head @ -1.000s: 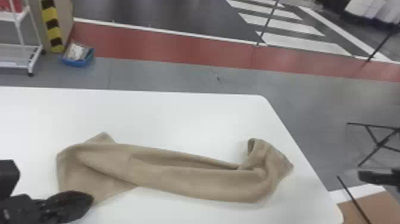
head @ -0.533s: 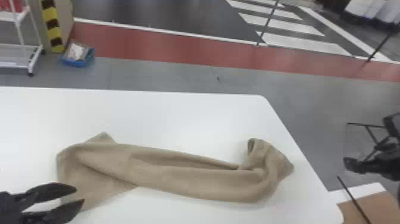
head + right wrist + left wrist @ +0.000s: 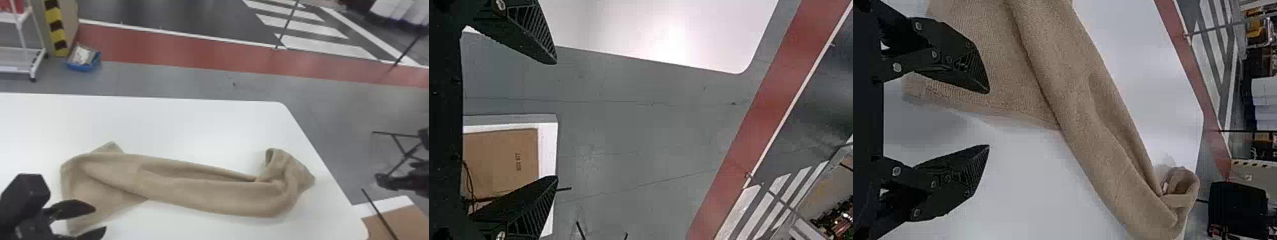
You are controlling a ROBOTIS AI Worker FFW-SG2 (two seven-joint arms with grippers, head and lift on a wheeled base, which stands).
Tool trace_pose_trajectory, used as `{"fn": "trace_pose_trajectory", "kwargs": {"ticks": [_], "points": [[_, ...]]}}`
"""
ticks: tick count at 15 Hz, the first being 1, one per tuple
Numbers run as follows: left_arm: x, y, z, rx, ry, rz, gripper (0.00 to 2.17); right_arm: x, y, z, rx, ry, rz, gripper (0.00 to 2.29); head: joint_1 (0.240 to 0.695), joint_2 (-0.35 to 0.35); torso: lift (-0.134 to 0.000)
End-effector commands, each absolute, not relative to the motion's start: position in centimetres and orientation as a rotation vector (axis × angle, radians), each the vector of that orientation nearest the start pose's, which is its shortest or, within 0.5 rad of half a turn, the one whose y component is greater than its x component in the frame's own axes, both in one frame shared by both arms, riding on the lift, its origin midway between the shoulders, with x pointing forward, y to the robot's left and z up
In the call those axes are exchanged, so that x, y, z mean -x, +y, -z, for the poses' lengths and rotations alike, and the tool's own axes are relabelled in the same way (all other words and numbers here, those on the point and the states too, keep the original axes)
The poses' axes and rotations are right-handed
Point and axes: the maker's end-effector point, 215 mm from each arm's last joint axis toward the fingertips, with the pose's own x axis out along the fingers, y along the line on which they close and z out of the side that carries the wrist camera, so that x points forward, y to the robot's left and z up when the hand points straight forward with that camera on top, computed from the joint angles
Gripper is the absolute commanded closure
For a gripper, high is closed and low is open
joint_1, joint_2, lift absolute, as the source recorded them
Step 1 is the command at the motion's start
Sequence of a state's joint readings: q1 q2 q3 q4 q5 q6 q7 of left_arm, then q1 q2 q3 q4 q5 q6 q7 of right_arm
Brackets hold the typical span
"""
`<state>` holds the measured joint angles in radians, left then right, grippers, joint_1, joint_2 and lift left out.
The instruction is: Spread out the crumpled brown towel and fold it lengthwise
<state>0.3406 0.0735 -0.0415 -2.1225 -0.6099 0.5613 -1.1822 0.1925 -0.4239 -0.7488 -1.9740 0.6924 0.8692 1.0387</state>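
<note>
White table (image 3: pixel 198 127) | left hand (image 3: pixel 100 219) half open, by brown towel (image 3: pixel 191 193) | right hand (image 3: pixel 394 174) wide, beyond table edge

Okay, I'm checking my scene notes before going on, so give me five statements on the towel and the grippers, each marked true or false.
1. The brown towel rests on the white table. True.
2. The towel is spread out flat. False: it lies bunched in a long strip, its right end curled over.
3. The right gripper is out past the table's right edge. True.
4. The left gripper is by the towel's left end. True.
5. Both grippers are clamped on the towel. False: both are open and empty.
</note>
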Motion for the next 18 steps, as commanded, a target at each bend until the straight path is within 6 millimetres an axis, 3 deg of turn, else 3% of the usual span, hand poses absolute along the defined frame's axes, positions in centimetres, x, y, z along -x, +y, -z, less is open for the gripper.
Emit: {"fn": "trace_pose_trajectory", "kwargs": {"ticks": [1, 7, 12, 13, 14, 18], "points": [[-36.9, 11.7, 44.8, -0.367, 0.666, 0.941, 0.61, -33.3, -68.3, 31.2, 0.427, 0.867, 0.276, 0.06, 0.695, -0.350, -0.124], [-36.4, 13.0, 45.4, -0.359, 0.718, 0.919, 0.61, -32.8, -68.5, 31.4, 0.414, 0.869, 0.280, 0.06, 0.695, -0.350, -0.124], [-36.5, 13.5, 45.8, -0.374, 0.733, 0.900, 0.73, -32.5, -68.5, 31.7, 0.402, 0.874, 0.285, 0.06, 0.695, -0.350, -0.124], [-36.6, 13.5, 45.7, -0.375, 0.731, 0.896, 0.79, -32.5, -68.4, 31.7, 0.402, 0.875, 0.283, 0.06, 0.695, -0.350, -0.124], [-36.8, 13.6, 45.7, -0.375, 0.729, 0.888, 1.19, -32.4, -68.4, 31.8, 0.400, 0.876, 0.281, 0.06, 0.695, -0.350, -0.124], [-37.4, 14.4, 45.6, -0.378, 0.728, 0.849, 1.26, -32.3, -68.3, 32.1, 0.395, 0.879, 0.279, 0.06, 0.695, -0.350, -0.124]]}}
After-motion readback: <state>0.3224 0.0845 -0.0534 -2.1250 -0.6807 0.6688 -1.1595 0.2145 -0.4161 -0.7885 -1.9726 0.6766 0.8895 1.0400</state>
